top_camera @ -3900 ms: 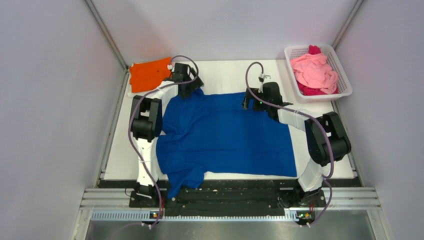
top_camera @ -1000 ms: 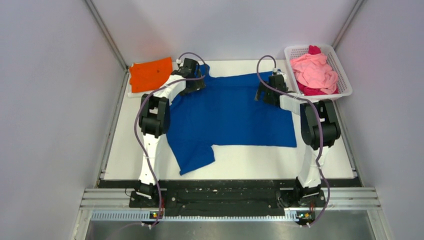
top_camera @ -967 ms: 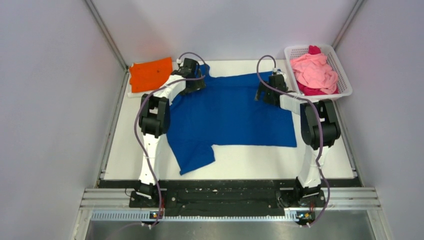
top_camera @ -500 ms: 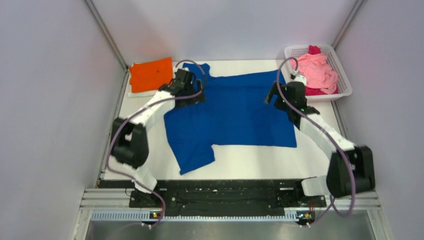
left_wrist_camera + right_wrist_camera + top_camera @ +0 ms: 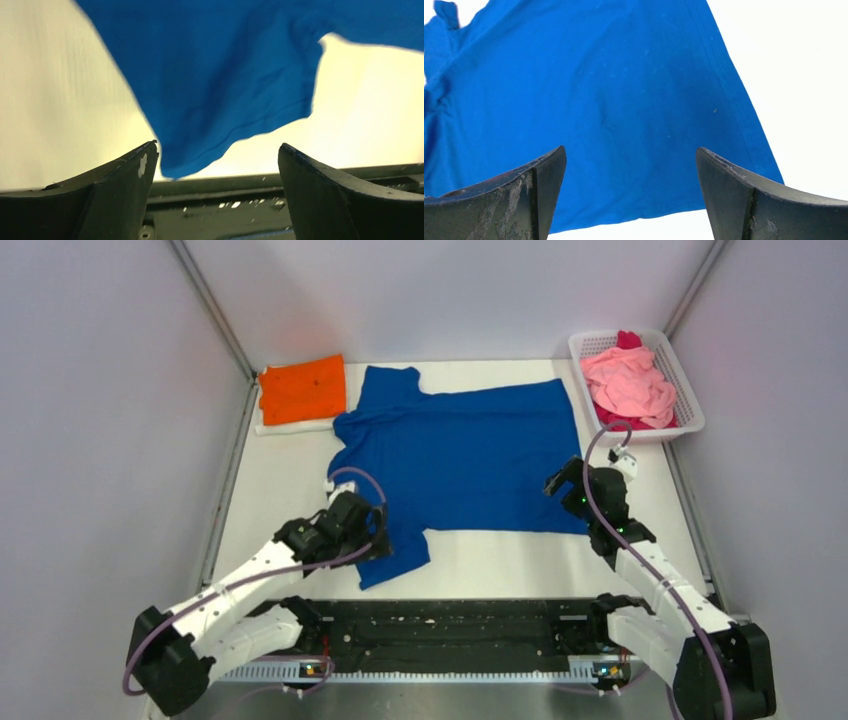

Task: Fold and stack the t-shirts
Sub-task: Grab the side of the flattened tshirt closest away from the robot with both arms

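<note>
Looking down from the top camera, I have the blue t-shirt [image 5: 460, 455] spread flat over the middle of the white table [image 5: 265, 500]. Its far edge runs close to the table's far edge. The far end of its hem lies just beside the white basket [image 5: 690, 405] holding the pink t-shirts [image 5: 628, 380]. The near sleeve [image 5: 392, 558] reaches almost to the black rail [image 5: 450, 625] at the near edge. Bare table shows along the left side, nearer than the folded orange t-shirt [image 5: 302, 388], and in a strip along the near edge to the right of that sleeve. The shirt's long axis runs left to right: neck end to the left, hem to the right, one sleeve pointing far and one near. My left gripper [image 5: 376, 538] hangs over the near sleeve with its fingers apart, gripping nothing; its wrist view shows the sleeve's end below. My right gripper [image 5: 562, 484] sits over the near hem corner, fingers likewise spread and empty.
</note>
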